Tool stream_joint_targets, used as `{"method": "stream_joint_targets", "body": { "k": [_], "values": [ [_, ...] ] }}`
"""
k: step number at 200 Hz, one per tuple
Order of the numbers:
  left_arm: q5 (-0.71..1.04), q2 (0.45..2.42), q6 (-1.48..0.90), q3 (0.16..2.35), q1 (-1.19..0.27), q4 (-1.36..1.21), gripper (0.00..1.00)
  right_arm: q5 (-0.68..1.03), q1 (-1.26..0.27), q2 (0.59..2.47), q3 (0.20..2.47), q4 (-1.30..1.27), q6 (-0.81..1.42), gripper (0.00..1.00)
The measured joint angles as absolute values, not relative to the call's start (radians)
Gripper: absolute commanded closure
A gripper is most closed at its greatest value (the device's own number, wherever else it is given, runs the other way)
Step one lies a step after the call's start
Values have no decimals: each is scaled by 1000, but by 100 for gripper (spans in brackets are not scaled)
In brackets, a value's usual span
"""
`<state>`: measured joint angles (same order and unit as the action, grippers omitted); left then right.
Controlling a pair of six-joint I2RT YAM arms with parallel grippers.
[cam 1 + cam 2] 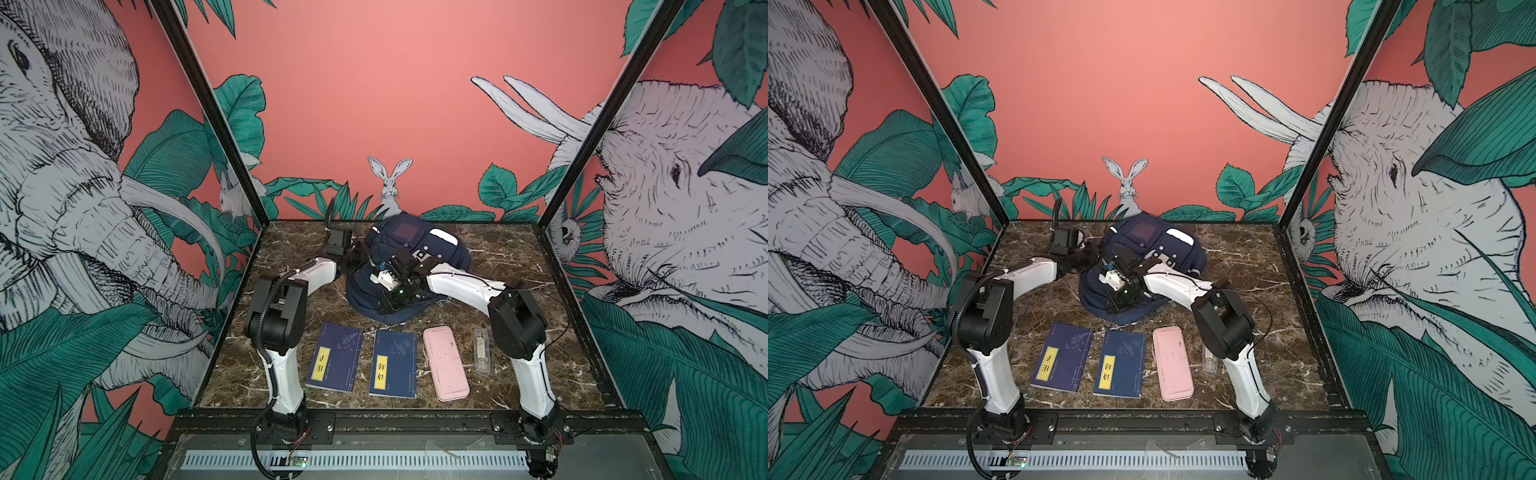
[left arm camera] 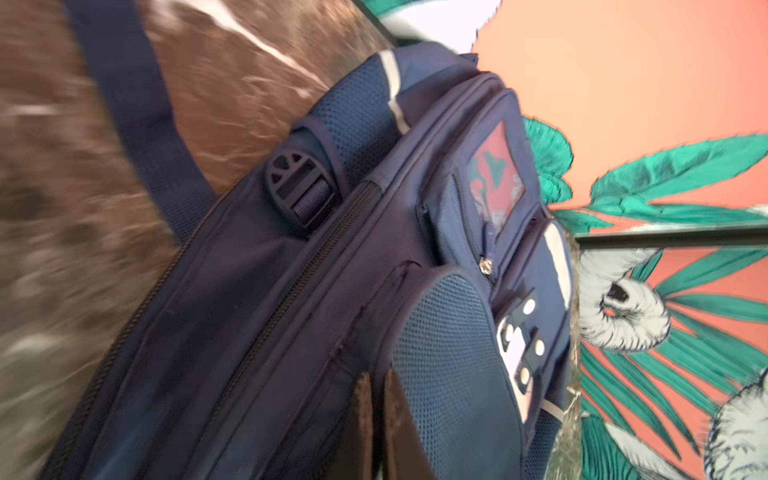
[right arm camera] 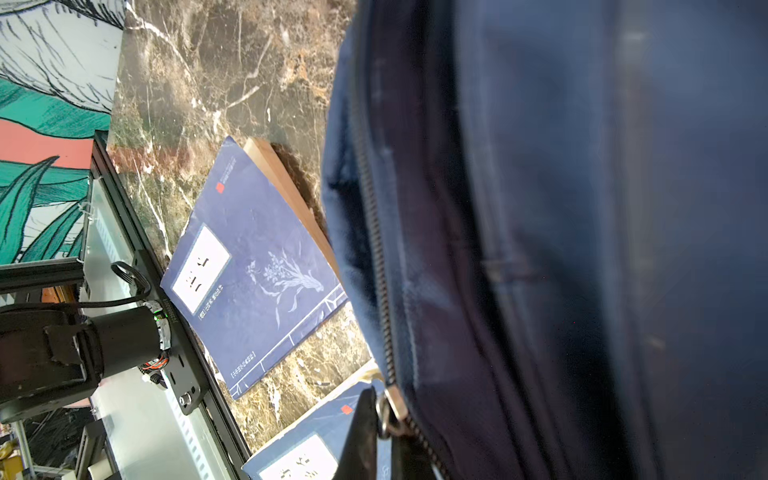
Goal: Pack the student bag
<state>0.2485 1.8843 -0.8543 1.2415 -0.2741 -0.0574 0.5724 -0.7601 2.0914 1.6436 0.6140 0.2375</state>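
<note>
Marble-patterned tabletop (image 1: 519,266) with the student bag (image 1: 415,239) lying front panel up at its far middle. A fold of its side fabric (beside a mesh pocket (image 2: 449,353)) is pinched by the left gripper (image 2: 378,382), fingers drawn together. The right gripper (image 3: 384,419) is clamped on the zipper pull (image 3: 395,405) of one bag zipper.

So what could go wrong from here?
The right gripper pinches only the small metal zipper pull; it could slip off under a tug.
The left gripper holds just a fold of the soft navy fabric backpack, so the bag may drag instead of unzipping.
A dragged bag could shove the flat navy book lying close by.
</note>
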Motion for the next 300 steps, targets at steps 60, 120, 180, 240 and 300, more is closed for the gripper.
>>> {"method": "stream_joint_targets", "body": {
  "k": [60,120,180,240,300],
  "values": [
    [66,1688,-963,1022,-268,-114,100,558,-686,1932,1465,598,211,100],
    [-35,1682,-1024,1008,-326,-156,100,554,-684,1922,1439,589,205,100],
    [-72,1692,-1047,1008,-346,-173,100,586,-745,2017,1558,608,218,100],
    [-87,1703,-1056,1008,-346,-191,100,662,-772,2094,1621,546,309,100],
    [-25,1750,-1029,1077,-346,-147,39,679,-734,2046,1509,475,330,100]
  ]
}}
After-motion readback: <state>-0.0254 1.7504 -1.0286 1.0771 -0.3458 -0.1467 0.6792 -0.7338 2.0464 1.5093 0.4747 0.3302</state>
